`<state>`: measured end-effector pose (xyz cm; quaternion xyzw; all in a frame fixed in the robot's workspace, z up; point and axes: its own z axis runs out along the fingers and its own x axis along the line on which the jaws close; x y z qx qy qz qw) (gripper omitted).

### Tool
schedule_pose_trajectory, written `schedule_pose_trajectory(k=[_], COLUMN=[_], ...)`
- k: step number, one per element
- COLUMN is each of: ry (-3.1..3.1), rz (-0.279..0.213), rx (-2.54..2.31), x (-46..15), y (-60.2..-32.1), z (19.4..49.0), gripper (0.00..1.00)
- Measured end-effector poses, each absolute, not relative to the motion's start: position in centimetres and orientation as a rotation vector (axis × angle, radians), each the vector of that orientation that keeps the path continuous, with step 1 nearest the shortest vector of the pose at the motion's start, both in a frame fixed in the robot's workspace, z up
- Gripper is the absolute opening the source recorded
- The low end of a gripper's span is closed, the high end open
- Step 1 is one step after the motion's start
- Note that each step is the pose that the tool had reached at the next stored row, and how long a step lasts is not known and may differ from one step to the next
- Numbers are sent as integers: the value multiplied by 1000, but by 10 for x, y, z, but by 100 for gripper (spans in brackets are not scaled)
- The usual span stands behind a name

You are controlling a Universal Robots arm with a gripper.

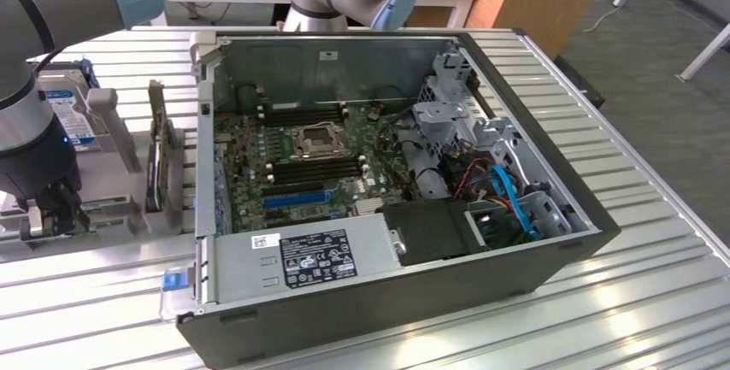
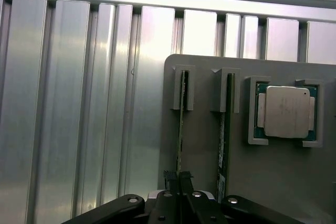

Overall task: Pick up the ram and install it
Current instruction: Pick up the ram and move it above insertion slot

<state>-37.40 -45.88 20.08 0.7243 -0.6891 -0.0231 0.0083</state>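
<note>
The ram (image 2: 181, 124) is a thin green stick standing on edge in a slot of a grey holder (image 2: 205, 150). My gripper (image 2: 178, 178) is shut on the stick's middle, with a black fingertip pressed against each side. A second green stick (image 2: 224, 129) stands in the neighbouring slot, untouched. In the exterior view my gripper (image 1: 51, 216) hangs low over the holder (image 1: 108, 208), at the exterior view's left of the open computer case (image 1: 570, 242). The motherboard's black memory slots (image 1: 310, 169) lie inside the case.
A silver processor chip (image 2: 286, 111) sits in a pocket of the same holder, beside the sticks. The holder and case rest on a ribbed aluminium table (image 1: 638, 302). A dark card (image 1: 160, 156) and a hard drive (image 1: 71, 114) stand between my arm and the case wall.
</note>
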Motion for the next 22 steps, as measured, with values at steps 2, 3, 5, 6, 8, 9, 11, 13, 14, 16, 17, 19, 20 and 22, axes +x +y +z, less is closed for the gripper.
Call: schedule_pose_trajectory(k=[2,3,5,6,8,9,11,13,14,16,17,19,20,22], ry=[-2153,-2154,-2153,-2153,-2153,-2153,-2153,-2153,-2154,-2153,-2153,-2153,-2153,-2153], rz=[-72,-72,-72,-72,-72,-72,-72,-72,-72,-72,-72,-72,-72,-72], rx=[2263,2263,2263,2263,2263,2263,2263,2263,2263,2263,2263,2263,2263,2263], x=[-374,-374,-374,-374,-374,-374,-374,-374,-374,-374,-374,-374,-374,-374], y=[-459,-459,-459,-459,-459,-459,-459,-459,-459,-459,-459,-459,-459,-459], z=[201,201,201,201,202,203,203,204,204,204,204,205,205,204], gripper=[13,13,13,13,13,13,13,13,13,13,13,13,13,13])
